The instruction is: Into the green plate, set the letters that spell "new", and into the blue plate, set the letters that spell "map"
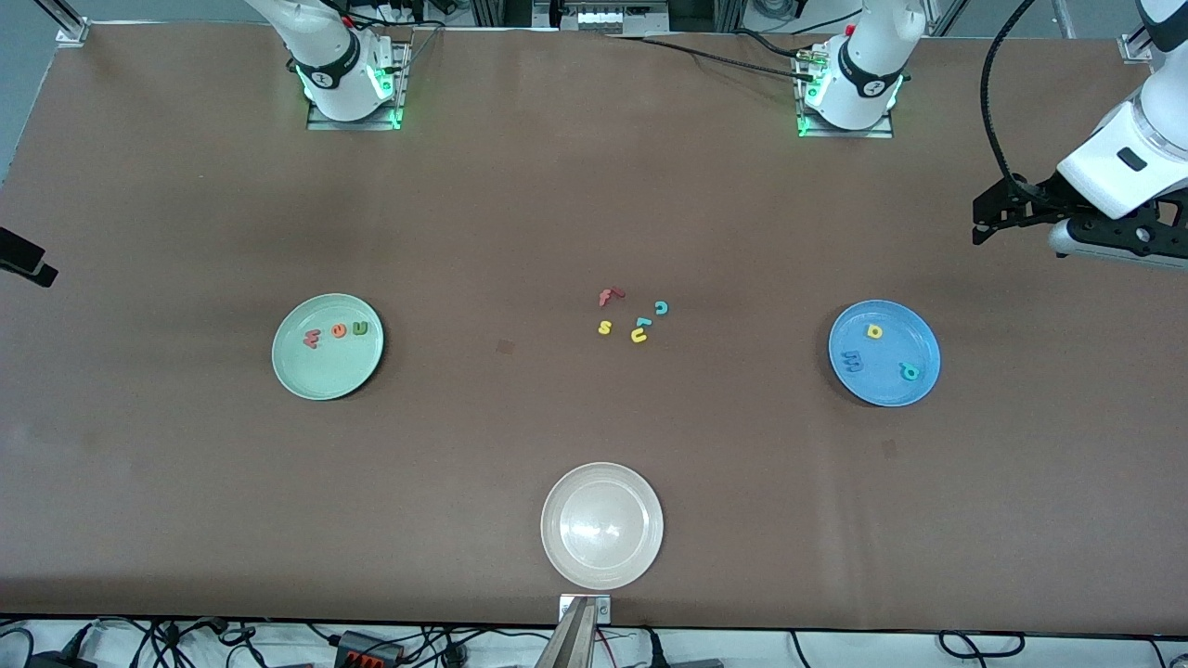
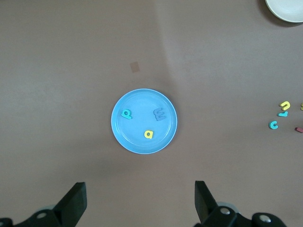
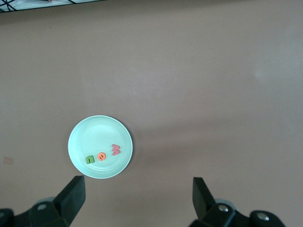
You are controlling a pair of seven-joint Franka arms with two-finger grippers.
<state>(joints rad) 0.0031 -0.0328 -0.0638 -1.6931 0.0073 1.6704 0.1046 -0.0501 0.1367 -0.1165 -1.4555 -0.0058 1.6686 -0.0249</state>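
The green plate [image 1: 325, 378] lies toward the right arm's end and holds a pinkish-red w [image 1: 312, 339], an orange e [image 1: 339, 329] and a green n [image 1: 360, 327]. The blue plate [image 1: 882, 390] lies toward the left arm's end and holds a yellow a [image 1: 873, 330], a dark blue m [image 1: 852, 359] and a teal p [image 1: 910, 371]. My left gripper [image 2: 140, 198] hangs open and empty high over the table by the blue plate [image 2: 137, 137]. My right gripper [image 3: 138, 196] hangs open and empty by the green plate [image 3: 90, 135], showing only at the front view's edge [image 1: 26, 258].
Loose letters lie mid-table between the plates: a red f [image 1: 608, 296], a teal c [image 1: 661, 307], a yellow s [image 1: 604, 327], a yellow u [image 1: 639, 336]. A white plate [image 1: 601, 566] sits nearer to the front camera, by the table edge.
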